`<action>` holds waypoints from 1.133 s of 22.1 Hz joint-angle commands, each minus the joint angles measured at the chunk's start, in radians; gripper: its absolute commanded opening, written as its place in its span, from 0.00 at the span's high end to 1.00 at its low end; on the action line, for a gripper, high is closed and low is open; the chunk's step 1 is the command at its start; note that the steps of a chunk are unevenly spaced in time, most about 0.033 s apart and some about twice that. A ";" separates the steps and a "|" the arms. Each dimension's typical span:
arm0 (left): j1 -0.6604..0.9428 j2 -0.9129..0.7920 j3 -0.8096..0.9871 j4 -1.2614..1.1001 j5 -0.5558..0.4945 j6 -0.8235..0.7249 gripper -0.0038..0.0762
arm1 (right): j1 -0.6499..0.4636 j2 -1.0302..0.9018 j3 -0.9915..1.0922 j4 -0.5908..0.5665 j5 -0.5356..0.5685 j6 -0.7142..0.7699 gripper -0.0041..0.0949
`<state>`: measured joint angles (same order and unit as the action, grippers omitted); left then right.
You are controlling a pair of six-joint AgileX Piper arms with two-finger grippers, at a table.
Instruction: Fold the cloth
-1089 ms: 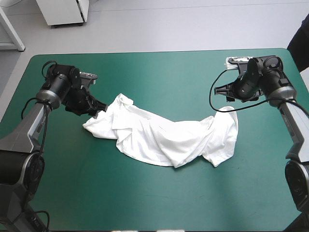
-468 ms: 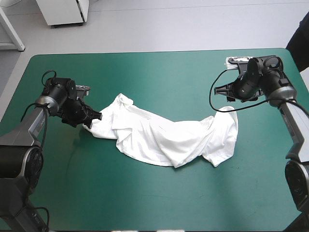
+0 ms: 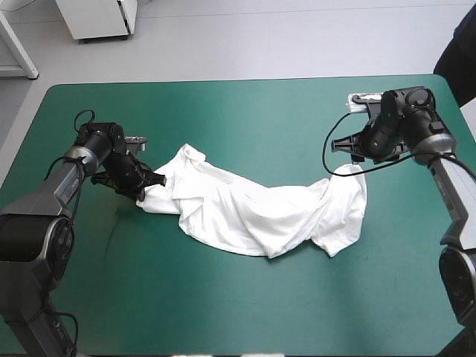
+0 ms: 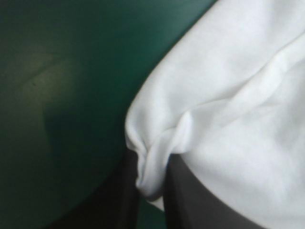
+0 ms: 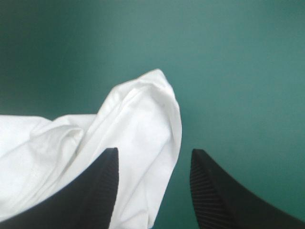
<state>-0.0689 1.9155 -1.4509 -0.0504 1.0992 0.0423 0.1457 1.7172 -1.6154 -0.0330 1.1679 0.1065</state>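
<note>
While the crumpled white short-sleeved T-shirt [image 3: 253,212] lies stretched out across the middle of the teal-green table cover [image 3: 245,111], my left claw [image 4: 151,162] is clenched on its left end, with a fold of white cloth pinched between the black fingers [image 4: 190,200]. My right claw [image 5: 152,155] is at the other end, spread wide and grasping nothing, with the shirt's corner still well below its tips.

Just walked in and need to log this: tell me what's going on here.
Two robot arms are handling a crumpled white T-shirt stretched across the table. The left gripper is shut on the shirt's left end. The right gripper is open above the right end, not yet gripping.
</note>
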 commanded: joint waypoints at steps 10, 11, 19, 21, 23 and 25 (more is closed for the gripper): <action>0.003 -0.015 -0.007 0.022 -0.044 0.024 0.98 | -0.054 -0.051 0.249 0.013 -0.126 0.020 0.51; 0.003 -0.015 -0.007 0.022 -0.046 0.024 0.98 | -0.073 -0.034 0.249 0.015 -0.146 0.010 0.51; 0.003 -0.015 -0.016 0.015 -0.054 0.028 0.98 | -0.088 0.082 0.248 0.101 -0.232 -0.045 0.51; 0.003 -0.015 -0.017 0.015 -0.054 0.028 0.98 | -0.086 0.103 0.248 0.096 -0.227 -0.042 0.53; 0.003 -0.015 -0.022 0.015 -0.054 0.028 0.98 | -0.086 0.120 0.248 0.097 -0.220 -0.035 0.57; 0.003 -0.015 -0.024 0.015 -0.053 0.028 0.98 | -0.084 0.132 0.248 0.097 -0.217 -0.035 0.65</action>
<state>-0.0689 1.9176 -1.4575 -0.0672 1.0993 0.0694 0.0638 1.8550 -1.3570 0.0485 0.9656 0.0731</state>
